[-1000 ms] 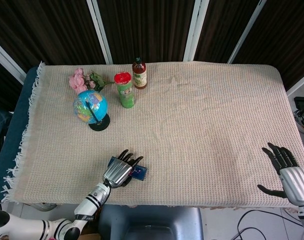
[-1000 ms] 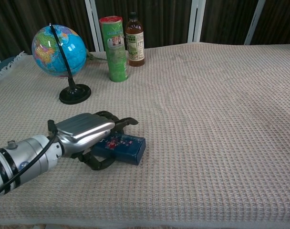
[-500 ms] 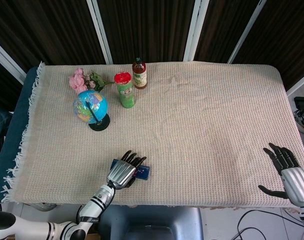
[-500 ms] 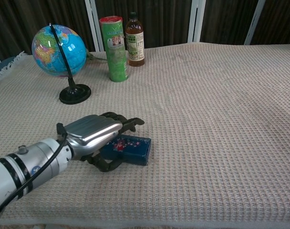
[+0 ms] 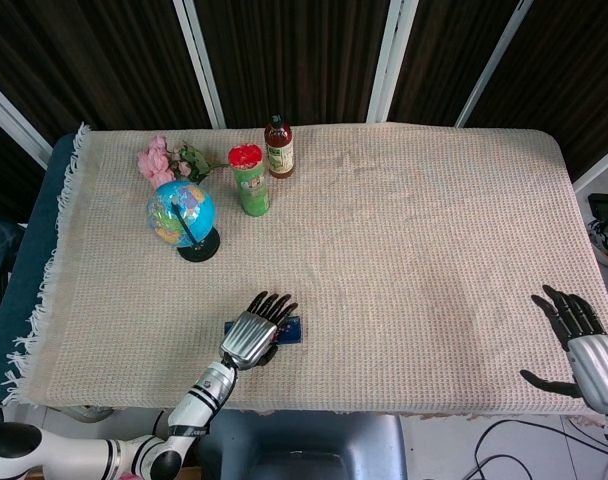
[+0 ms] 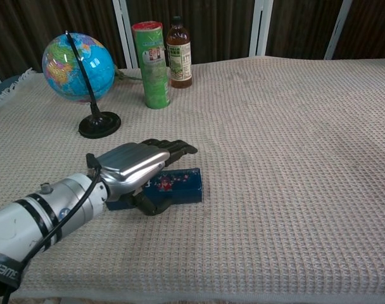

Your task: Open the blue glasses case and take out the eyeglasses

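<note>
One blue case [image 6: 180,184] lies closed at the tabletop's [image 5: 404,230] 7 o'clock, gripped by the left hand [image 6: 134,166]. The right hand [image 5: 582,340], fingers spread and empty, sits at 4 o'clock. One globe [image 5: 181,213], one can [image 5: 250,180], one bottle [image 5: 278,147] stand at 11.

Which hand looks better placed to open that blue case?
The left hand, probably: it already rests over the blue glasses case, which is still closed. The right hand sits open at the table's far edge.

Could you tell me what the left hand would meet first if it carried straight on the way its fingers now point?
Probably nothing soon: the left hand lies over the blue glasses case, fingers aimed across bare tablecloth; depth is unclear.
</note>
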Controlling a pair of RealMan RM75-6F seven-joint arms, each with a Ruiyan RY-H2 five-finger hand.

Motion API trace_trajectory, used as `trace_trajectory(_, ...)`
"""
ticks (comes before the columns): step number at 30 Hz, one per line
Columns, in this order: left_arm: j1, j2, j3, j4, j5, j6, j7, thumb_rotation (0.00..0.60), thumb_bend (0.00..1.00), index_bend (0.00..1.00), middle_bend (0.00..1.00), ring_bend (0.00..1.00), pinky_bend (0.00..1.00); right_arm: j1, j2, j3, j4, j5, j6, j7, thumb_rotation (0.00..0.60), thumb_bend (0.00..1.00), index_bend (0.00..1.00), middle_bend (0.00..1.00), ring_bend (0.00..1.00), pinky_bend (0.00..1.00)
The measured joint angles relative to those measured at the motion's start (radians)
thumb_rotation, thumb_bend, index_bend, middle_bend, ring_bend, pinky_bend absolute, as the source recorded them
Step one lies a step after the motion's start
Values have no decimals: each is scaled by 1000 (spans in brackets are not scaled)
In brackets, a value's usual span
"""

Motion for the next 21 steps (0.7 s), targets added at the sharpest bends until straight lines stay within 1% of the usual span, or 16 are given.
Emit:
trace_trajectory(2,6,5,10,-14,13,3,-9,600,371,2,0,0,3,0,-1,0,1,0,0,0,600,177,0,0,0,0)
trace_trajectory(3,10,6,14,-19,22,5,-18,600,375,18,0,0,3,0,-1,0,0,0,-1,-1,600,177,0,0,0,0)
trace_trajectory(6,25,1,25,-25,71,28,-65,600,384,110,10,0,3,1,-2,-1,-3,-1,-5,-7,600,177,0,0,0,0)
trace_trajectory(7,30,-7,28,-19,99,43,-85,600,386,134,14,0,3,2,-1,-2,-4,-2,-6,-9,600,178,0,0,0,0)
trace_trajectory(11,46,-43,32,36,178,83,-137,600,389,167,15,0,3,0,-1,-2,-3,-4,-1,-4,600,177,0,0,0,0)
trace_trajectory(15,57,-69,27,81,185,90,-146,600,392,222,19,0,3,0,0,-1,1,-2,-1,3,600,177,0,0,0,0)
trace_trajectory(21,65,-82,16,101,177,76,-138,600,392,240,21,0,3,0,1,-1,0,-2,-1,4,600,177,0,0,0,0)
